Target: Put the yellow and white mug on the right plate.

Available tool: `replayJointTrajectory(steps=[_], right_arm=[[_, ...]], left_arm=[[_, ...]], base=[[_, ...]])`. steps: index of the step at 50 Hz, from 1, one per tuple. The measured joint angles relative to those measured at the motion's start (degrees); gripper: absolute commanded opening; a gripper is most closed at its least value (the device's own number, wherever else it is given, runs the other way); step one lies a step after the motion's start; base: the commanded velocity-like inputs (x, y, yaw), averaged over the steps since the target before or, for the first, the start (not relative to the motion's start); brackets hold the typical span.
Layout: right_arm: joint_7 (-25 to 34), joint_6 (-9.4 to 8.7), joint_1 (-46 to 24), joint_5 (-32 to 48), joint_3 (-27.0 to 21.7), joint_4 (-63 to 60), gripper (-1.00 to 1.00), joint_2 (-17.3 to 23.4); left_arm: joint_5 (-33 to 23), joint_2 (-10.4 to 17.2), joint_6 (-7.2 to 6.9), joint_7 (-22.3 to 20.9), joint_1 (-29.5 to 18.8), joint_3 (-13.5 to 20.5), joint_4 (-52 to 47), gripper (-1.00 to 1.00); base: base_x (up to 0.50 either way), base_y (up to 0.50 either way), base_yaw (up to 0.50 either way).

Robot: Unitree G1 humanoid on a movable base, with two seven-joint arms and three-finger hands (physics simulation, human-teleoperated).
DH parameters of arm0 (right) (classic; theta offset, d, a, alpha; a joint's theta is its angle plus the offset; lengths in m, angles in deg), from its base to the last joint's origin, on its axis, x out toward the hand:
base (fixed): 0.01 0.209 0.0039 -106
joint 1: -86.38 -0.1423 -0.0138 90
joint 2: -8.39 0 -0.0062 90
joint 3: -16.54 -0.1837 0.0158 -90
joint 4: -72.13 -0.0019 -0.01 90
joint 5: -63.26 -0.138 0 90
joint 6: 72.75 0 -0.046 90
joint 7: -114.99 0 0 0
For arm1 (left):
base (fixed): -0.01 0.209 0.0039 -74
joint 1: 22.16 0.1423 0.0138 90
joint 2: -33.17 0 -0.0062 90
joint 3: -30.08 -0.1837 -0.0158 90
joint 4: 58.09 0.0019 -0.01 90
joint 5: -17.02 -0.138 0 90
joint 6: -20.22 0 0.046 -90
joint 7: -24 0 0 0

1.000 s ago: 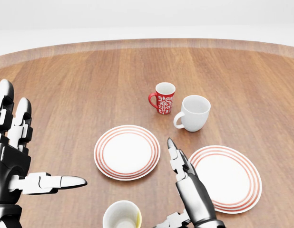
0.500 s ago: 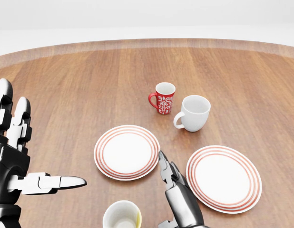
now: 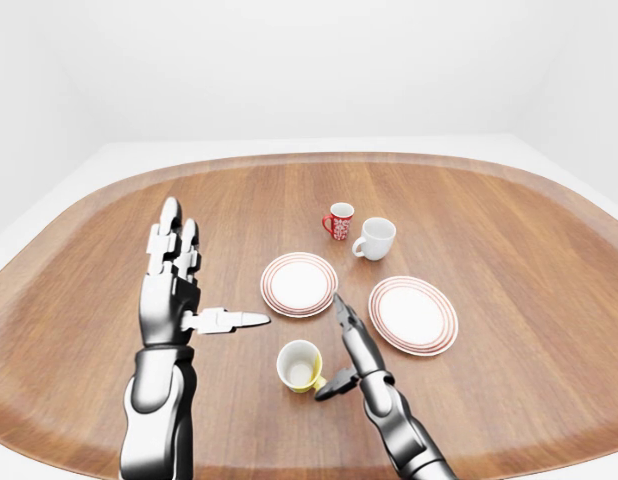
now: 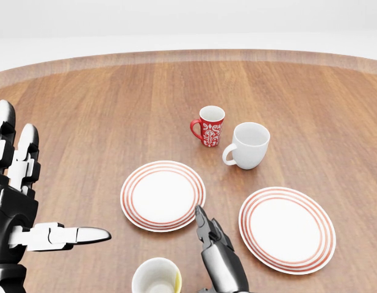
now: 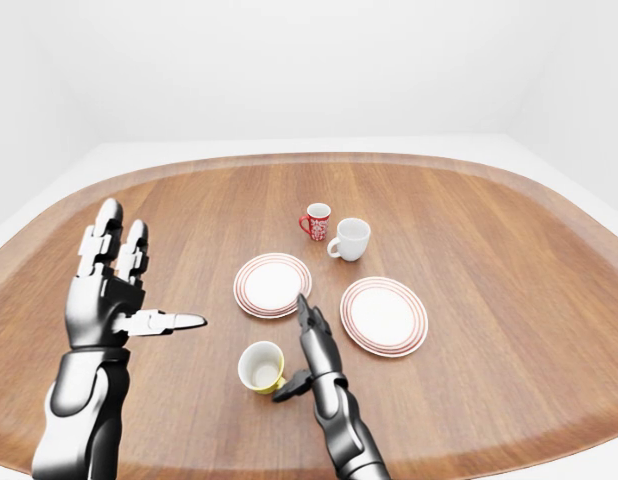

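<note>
The yellow and white mug (image 3: 300, 365) stands upright on the wooden table (image 3: 489, 220), low in the left-eye view, white inside with a yellow outside. My right hand (image 3: 341, 352) is open just to its right, fingers pointing up the view and thumb reaching toward the mug without closing round it. The right plate (image 3: 412, 315), white with red rings, lies bare to the right of that hand. My left hand (image 3: 189, 285) is raised open at the left, well apart from the mug. In the head view the mug (image 4: 156, 278) shows only at the bottom edge.
A second red-ringed plate (image 3: 300, 284) lies above the mug. Beyond it stand a red patterned mug (image 3: 339, 221) and a plain white mug (image 3: 375, 238). The table's rounded edge runs along the far side.
My right hand has drawn down and leftward in the head view, away from the right plate and closer to the yellow and white mug. The left hand and the tableware have not moved.
</note>
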Motion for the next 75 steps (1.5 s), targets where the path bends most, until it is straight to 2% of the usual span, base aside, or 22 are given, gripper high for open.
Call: replayJointTrajectory(steps=[52, 75], right_arm=[[-1.77, 0.00, -3.74, 1.23, 1.39, 8.48, 1.00, -3.15], [-3.37, 0.00, -5.66, 2.12, 1.78, 13.47, 1.00, -4.41]], left_arm=[[-0.43, 0.06, 0.00, -0.24, 0.22, 0.28, -2.06, 1.00], [-0.87, 0.17, 0.00, -0.88, 0.51, 1.31, -6.00, 1.00]], base=[[0.00, 0.00, 0.00], [0.00, 0.00, 0.00]])
